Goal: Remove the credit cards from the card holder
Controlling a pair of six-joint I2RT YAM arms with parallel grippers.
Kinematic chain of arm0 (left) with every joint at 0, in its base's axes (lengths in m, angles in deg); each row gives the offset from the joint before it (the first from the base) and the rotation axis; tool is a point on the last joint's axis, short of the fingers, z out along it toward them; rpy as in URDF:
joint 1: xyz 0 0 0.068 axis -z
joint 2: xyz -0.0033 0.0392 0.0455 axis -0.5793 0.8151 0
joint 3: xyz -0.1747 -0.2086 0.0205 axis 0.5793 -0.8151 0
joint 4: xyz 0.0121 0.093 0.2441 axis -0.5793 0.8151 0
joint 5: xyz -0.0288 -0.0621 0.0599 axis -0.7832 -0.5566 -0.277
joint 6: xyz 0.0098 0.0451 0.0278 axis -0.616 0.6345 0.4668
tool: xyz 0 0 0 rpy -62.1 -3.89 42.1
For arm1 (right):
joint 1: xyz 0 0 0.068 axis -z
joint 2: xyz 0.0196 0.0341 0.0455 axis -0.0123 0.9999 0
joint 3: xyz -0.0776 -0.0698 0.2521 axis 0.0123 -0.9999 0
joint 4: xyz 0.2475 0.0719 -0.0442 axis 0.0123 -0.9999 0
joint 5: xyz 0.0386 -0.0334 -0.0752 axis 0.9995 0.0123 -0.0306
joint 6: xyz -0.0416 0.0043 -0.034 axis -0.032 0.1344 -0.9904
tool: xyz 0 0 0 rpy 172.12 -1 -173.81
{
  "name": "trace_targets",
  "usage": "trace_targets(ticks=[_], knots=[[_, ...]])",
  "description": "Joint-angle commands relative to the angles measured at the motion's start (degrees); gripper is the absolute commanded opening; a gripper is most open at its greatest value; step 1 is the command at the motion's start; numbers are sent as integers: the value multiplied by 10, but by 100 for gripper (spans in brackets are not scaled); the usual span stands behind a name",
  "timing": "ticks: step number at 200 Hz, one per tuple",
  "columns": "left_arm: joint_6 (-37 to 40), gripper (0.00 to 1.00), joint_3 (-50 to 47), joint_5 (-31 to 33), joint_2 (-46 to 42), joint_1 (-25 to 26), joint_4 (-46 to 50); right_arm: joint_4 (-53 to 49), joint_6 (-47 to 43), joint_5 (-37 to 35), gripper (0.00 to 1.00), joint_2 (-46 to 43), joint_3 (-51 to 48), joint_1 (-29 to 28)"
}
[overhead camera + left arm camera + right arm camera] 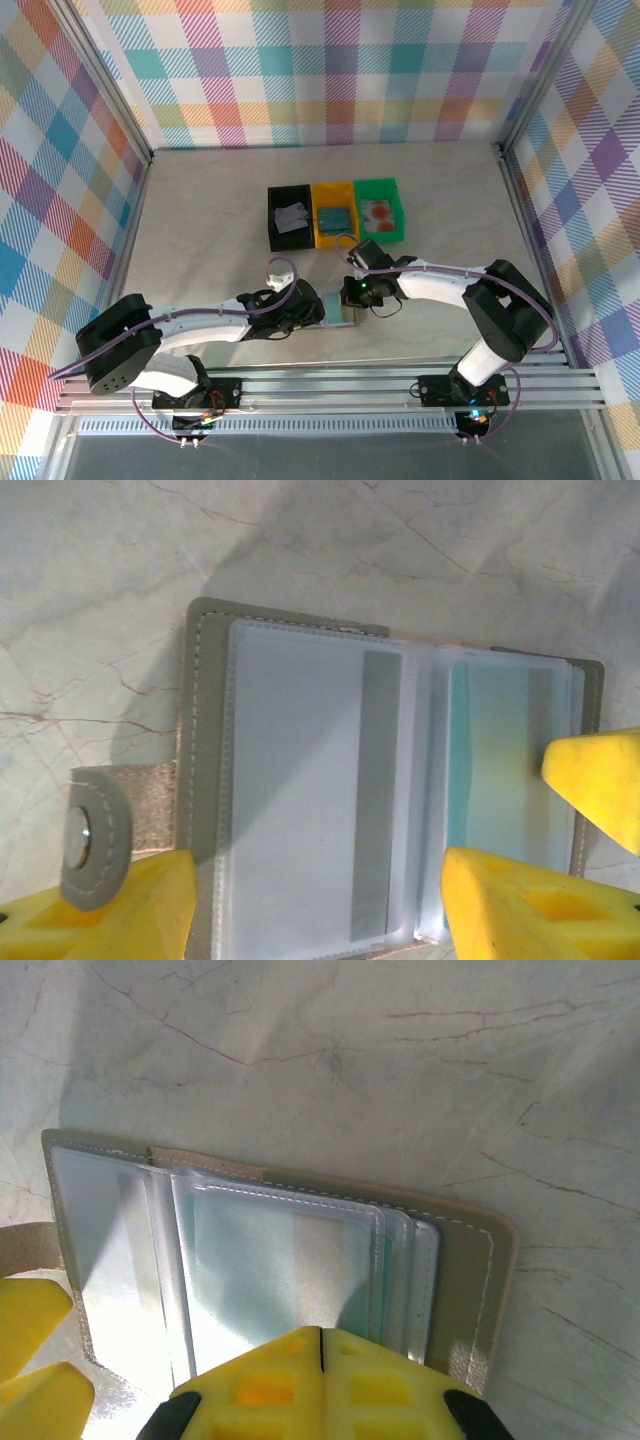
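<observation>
The card holder [205, 780] is straddled by the left gripper [315, 905], fingers apart; the right gripper [320, 1365] is pressed together at its edge.

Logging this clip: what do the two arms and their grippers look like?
The left arm and right arm have white shells, black joint housings and a purple cable along each. A green light glows at the right wrist. The left gripper and right gripper carry bright yellow block fingers with square recesses.
</observation>
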Motion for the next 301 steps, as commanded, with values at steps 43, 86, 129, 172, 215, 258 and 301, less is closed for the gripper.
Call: trace_targets(ticks=[43,86,129,172,215,258,301], knots=[[8,66,14,-5,13,7,0,2,11,8,0,-1,-7,5],[1,66,13,-19,18,9,-24,4,11,8,0,0,-7,4],[-3,66,12,-26,23,11,-41,4,11,8,0,-1,-9,4],[-4,66,14,-35,39,12,-55,5,11,8,0,-3,-10,4],[-10,66,12,-36,27,12,-71,7,11,9,0,-3,-12,4],[-10,66,-3,-29,-4,12,-93,8,11,10,0,-4,-13,4],[-10,66,-14,-26,-26,12,-104,8,11,11,0,-3,-13,4]])
